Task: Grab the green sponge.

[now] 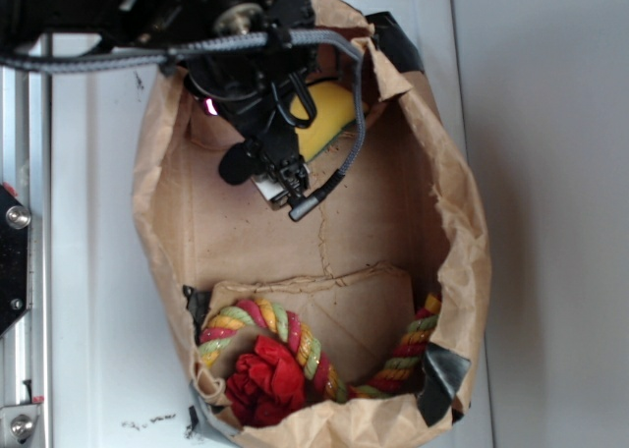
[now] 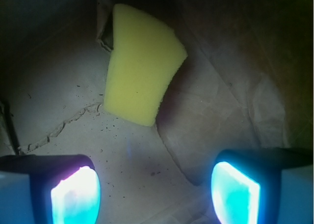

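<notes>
Both jaws stand wide apart and hold nothing: the wrist view shows the two glowing fingertips [image 2: 76, 197] at the bottom corners of the frame with bare brown paper between them. The gripper [image 2: 154, 194] hangs inside the paper bag [image 1: 462, 242], and the green sponge [image 2: 142, 64] lies ahead of it on the bag floor, clear of both pads, showing mostly its yellow foam face; the green layer cannot be made out here. In the exterior view the sponge [image 1: 329, 114] sits at the far end of the bag, partly hidden under the gripper [image 1: 285, 178] and its cable [image 1: 349, 139].

The main risk, as a judgement, is closing too early: the sponge is not yet between the fingers, so a pinch now would catch only paper. The wedge lies at an angle to the jaws, so an off-centre grip could squeeze a soft corner and let it slip out. A creased paper flap touches the sponge's upper-left edge and might get pinched along with it.

Room is tight at that end, with bag walls rising near the sponge on both sides, so a wide finger could snag them. The middle of the floor is open, and the rope toy [image 1: 280, 345] lies well apart at the opposite end.
</notes>
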Tool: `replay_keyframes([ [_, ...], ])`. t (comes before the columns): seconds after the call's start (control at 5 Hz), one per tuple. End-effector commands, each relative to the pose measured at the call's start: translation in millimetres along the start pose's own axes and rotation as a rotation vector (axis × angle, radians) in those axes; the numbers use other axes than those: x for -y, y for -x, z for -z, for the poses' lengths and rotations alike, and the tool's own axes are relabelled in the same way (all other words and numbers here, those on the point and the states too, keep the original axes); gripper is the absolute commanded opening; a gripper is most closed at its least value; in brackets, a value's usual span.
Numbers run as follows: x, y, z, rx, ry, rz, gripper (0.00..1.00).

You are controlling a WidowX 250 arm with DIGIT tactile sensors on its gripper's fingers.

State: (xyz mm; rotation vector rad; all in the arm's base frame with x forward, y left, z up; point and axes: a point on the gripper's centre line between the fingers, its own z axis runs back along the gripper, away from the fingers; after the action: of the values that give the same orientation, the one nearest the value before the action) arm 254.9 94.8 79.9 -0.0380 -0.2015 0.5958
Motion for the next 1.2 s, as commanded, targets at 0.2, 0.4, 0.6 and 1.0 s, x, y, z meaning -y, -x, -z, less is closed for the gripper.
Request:
replay_keyframes([
  [0.2,-13.7,-32.6,-6.4,0.05,0.003,-0.03,1.0],
  [0.4,-8.7,-50.1,-1.9,0.055,0.003,-0.047,1.0],
  [0.6,-5.5,-66.1,-0.4,0.079,-0.012,-0.072,1.0],
  [1.0,-7.4,-65.3,6.3,0.102,-0.045,-0.059,1.0],
])
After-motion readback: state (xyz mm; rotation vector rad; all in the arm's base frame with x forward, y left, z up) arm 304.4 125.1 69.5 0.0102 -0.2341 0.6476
